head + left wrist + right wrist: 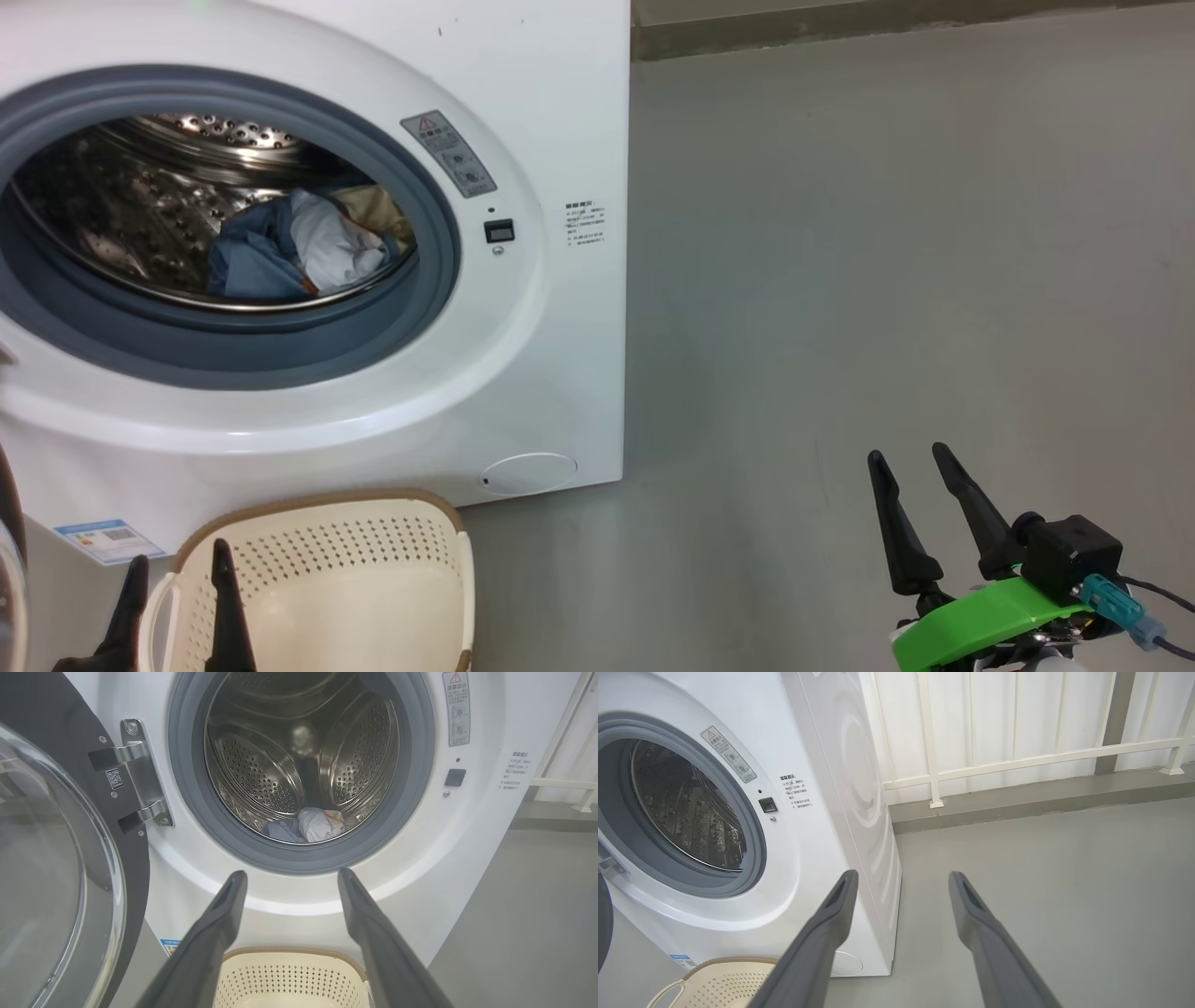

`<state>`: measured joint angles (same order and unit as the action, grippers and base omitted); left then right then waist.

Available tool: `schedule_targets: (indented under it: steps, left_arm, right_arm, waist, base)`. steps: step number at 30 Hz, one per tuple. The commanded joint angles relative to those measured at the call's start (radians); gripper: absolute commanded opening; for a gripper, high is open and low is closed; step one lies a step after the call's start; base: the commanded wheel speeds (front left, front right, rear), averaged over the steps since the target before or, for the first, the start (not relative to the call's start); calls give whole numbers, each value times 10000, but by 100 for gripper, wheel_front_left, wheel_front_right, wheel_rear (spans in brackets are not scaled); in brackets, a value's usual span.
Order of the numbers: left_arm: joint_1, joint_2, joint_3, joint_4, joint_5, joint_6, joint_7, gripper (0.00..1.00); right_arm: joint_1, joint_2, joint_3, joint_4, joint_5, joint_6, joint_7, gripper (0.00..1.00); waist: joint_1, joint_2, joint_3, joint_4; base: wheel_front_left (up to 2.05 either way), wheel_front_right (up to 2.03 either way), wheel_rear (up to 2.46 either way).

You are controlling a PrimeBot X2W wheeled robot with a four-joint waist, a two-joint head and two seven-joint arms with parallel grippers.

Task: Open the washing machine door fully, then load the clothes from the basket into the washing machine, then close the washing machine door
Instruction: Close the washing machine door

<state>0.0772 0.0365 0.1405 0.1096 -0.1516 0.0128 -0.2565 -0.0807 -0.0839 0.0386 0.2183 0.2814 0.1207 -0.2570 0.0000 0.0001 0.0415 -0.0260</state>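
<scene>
washing machine door [56, 858] swung open at left, clothes [299, 247] low in drum [261, 765] of washing machine [560, 93], basket [327, 560] on floor [840, 280] just in front, left end effector [180, 553] spread apart above basket, right end effector [907, 453] spread apart over floor

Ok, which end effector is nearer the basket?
Left. The left end effector sits at the basket rim; the right end effector is off to its right, over floor.

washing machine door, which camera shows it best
Left wrist view: the washing machine door stands swung open, its glass bowl, black ring and hinge plain. The head view and right wrist view catch a sliver of it at their left edges.
</scene>
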Motion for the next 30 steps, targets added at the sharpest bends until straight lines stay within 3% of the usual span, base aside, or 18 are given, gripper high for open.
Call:
schedule_targets:
  steps: [1,19,30]
  left_arm:
    - [-361,137,361,-128,111,67,-53,100]
    - [-595,137,473,-82,39,16,-53,100]
    - [-667,137,475,-43,-31,67,-53,100]
  right_arm:
    - [-111,-22,218,-256,-49,100,-48,100]
    - [-121,-11,132,-283,-48,100,-48,100]
    - [-163,-11,89,-260,-51,100,-48,100]
  waist:
    - [0,-1,23,19]
    - [0,-1,81,93]
    - [0,-1,132,181]
  base:
    - [-66,66,0]
    - [-144,144,0]
    - [-41,41,0]
